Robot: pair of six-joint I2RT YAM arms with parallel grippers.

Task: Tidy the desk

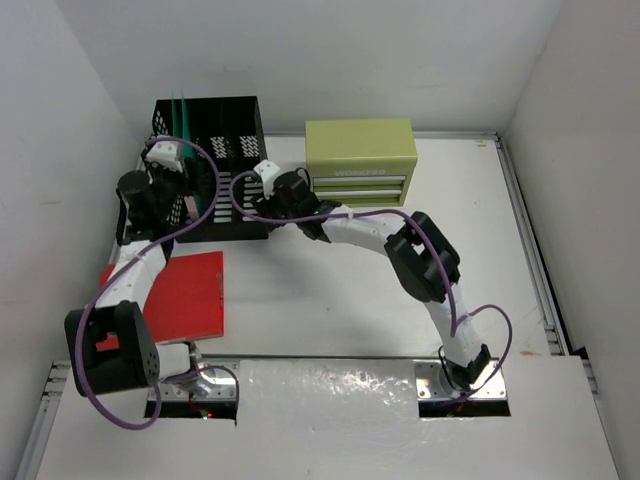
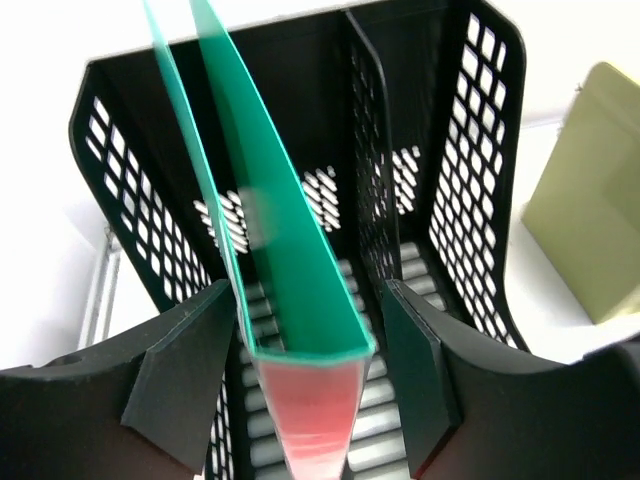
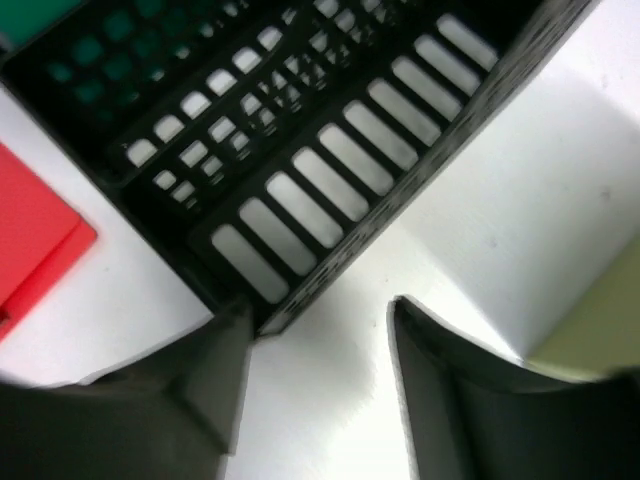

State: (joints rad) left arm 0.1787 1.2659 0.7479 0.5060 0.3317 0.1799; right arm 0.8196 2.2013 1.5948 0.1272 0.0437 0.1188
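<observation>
The white desk [image 1: 330, 300] carries a black mesh file rack [image 1: 225, 170] at the back left. A green folder [image 2: 270, 230] stands upright in the rack's left slot. My left gripper [image 2: 310, 360] is open; its jaws stand on either side of the folder's near edge with gaps on both sides. A blurred red surface [image 2: 315, 425] shows just below that edge. A red folder [image 1: 185, 295] lies flat on the desk in front of the rack. My right gripper [image 3: 320, 340] is open and empty over bare desk, its left finger [image 3: 215, 370] against the rack's front corner [image 3: 260, 310].
An olive-green drawer box [image 1: 360, 160] stands at the back, right of the rack, and shows in the right wrist view [image 3: 590, 345]. Grey rails [image 1: 530, 250] run along the desk's right edge. White walls close in on the left, back and right.
</observation>
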